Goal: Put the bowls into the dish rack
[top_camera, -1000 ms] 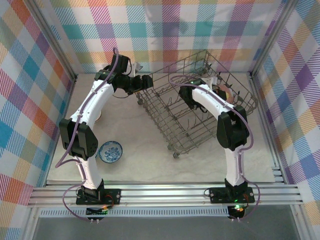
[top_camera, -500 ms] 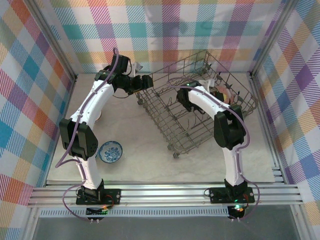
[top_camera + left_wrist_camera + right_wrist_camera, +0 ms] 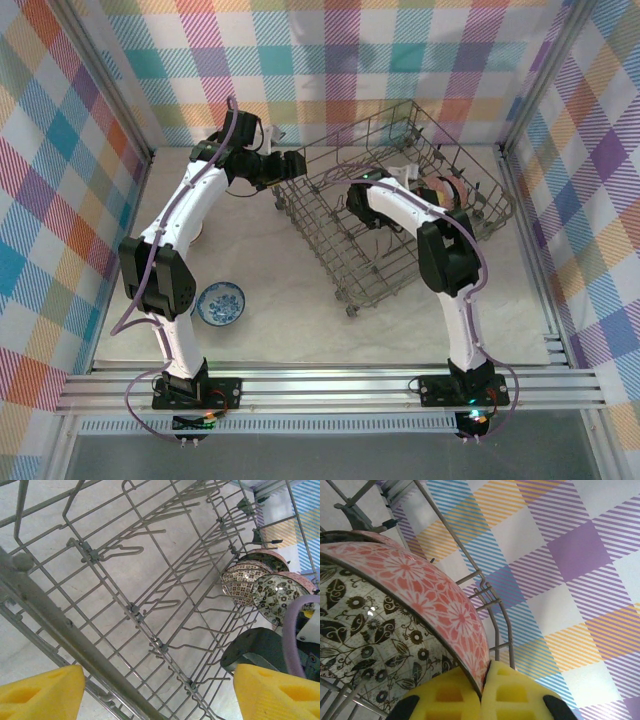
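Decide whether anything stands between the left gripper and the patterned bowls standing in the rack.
Yes. The dish rack's wire bars and rows of tines lie between the open left gripper and the patterned bowls at its far side.

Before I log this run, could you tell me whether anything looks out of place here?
The dish rack sits skewed, diagonal to the table edges, and one blue bowl lies out on the table, apart from it.
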Robot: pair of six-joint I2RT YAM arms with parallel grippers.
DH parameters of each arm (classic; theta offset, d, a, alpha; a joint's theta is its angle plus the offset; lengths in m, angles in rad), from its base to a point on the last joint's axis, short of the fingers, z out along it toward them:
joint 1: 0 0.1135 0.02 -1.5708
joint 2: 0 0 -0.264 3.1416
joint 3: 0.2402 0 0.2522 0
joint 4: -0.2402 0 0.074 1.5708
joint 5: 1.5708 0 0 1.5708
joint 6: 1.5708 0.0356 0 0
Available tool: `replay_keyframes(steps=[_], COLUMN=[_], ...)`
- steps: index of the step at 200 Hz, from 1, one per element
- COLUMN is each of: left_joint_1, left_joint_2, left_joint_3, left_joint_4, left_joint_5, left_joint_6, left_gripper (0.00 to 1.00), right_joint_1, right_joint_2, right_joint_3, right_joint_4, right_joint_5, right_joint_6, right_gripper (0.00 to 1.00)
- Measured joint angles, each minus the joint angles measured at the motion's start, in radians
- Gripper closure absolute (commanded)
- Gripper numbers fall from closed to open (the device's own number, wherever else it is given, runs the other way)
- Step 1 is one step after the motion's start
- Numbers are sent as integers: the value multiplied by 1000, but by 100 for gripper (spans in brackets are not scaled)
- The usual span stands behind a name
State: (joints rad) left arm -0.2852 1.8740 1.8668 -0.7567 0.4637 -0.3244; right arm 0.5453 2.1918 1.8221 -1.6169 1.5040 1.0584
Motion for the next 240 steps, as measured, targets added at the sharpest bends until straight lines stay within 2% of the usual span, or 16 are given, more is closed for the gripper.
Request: replay_keyframes(steps=[125, 183, 194, 199, 213, 217, 233, 240], left_joint_1=[0, -1, -1, -1, -1, -1, -1, -1], left_joint_2=[-14, -14, -15, -17, -19, -19, -19, -19], left_joint_3=[0, 0, -3, -6, -19, -20, -26, -26], left_joint_4=[0, -1, 0, 0, 0, 0, -3, -2], left_joint_5=[7, 7, 7, 7, 7, 7, 7, 7], left_joint_6=[0, 0, 0, 0, 0, 0, 0, 0], left_gripper=[22, 23, 23, 23, 23, 23, 23, 23], right_joint_1=[4, 8, 11, 13, 20, 22, 32, 32], right_joint_2=[72, 74, 78, 79, 85, 86, 94, 98], right_joint_3=[87, 87, 89, 91, 96, 98, 102, 103], right_joint_4=[0, 0, 0, 0, 0, 0, 0, 0], right_joint_5=[14, 6, 1, -2, -17, -21, -39, -45], right_joint_6=[-24, -23, -23, -23, -23, -23, -23, -23], right_gripper=[95, 90, 88, 81, 80, 75, 74, 69])
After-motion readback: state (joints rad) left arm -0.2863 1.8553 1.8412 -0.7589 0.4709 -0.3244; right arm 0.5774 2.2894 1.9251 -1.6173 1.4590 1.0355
